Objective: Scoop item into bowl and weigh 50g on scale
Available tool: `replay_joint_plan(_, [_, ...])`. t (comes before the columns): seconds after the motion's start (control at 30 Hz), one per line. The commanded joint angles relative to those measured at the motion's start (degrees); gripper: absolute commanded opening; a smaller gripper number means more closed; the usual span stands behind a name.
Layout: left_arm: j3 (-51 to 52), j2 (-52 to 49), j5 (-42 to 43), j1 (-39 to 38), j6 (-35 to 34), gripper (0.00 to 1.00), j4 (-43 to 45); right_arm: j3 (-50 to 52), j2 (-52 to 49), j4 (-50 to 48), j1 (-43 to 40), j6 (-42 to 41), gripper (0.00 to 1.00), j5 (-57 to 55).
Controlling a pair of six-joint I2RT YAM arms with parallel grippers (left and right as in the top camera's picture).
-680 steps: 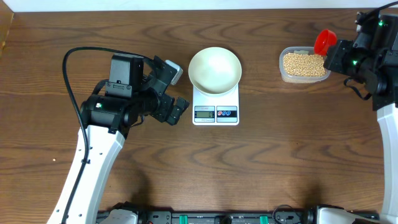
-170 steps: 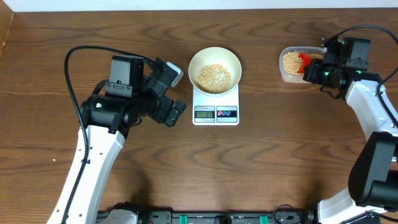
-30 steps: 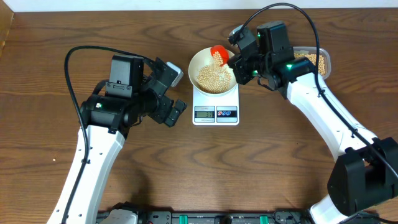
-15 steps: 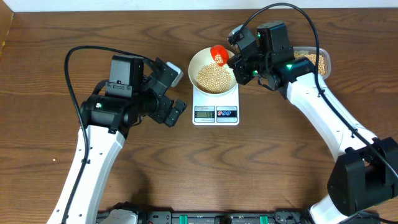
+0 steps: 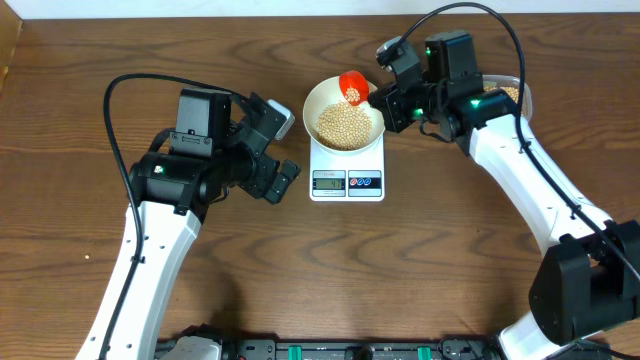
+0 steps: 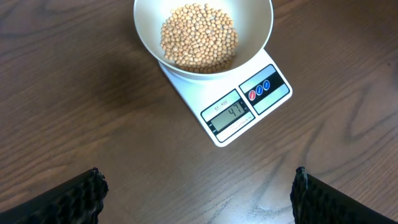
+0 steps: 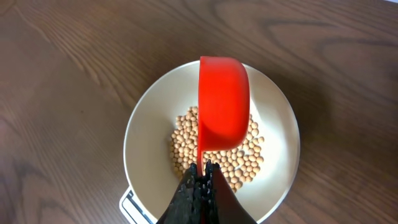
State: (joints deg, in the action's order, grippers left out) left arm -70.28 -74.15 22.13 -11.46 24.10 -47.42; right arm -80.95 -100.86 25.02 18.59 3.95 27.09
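On the left of the brown wooden worktop [image 5: 60, 200], the left arm rests with a black cable [image 5: 112, 95] looping up behind it. The left tool [image 5: 283, 148] sits just beside the left edge of the scale [image 5: 347, 182], its two fingers spread wide apart and gripping nothing. In the left wrist view only the dark textured fingertips [image 6: 78, 196] show at the bottom corners, with bare wood between them. The small white scale stands on the worktop near its middle, red and blue buttons [image 6: 258, 90] on its front next to the grey display [image 6: 229, 114], which reads 47. The round white bowl [image 5: 312, 105] sits on the scale's platform, upright, and covers most of it. A heap of tan-yellow soybeans [image 6: 199, 37] lies in the bottom of the bowl, well below the rim. A red scoop [image 5: 352, 87] hangs over the bowl's far right side, above the beans and not touching them. From the right wrist view its rounded outside faces the camera, so whether anything is in it cannot be told. The right tool [image 5: 380, 100] is closed tight on the scoop's thin handle, the fingers pinched together with no gap. Further right, a clear plastic tub [image 5: 522, 90] with more beans peeks out from behind the right arm.
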Motion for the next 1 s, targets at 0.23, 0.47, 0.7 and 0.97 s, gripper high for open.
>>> replay_joint_plan(0.23, [-0.8, 0.0, -0.3, -0.1, 0.7, 0.96, -0.1, -1.6, -0.4, -0.3, -0.6, -1.4, 0.01, 2.1])
replay_joint_plan(0.47, [-0.8, 0.0, -0.3, -0.1, 0.7, 0.96, -0.1, -1.6, -0.4, -0.3, -0.7, -1.0, 0.01, 1.9])
replay_joint_plan(0.7, [-0.8, 0.0, -0.3, -0.1, 0.7, 0.96, -0.1, -1.6, -0.4, -0.3, -0.5, 2.4, 0.01, 1.3])
replay_joint_plan(0.97, [-0.8, 0.0, -0.3, -0.1, 0.7, 0.96, -0.1, -1.6, -0.4, 0.1, 0.3, 7.8, 0.01, -3.2])
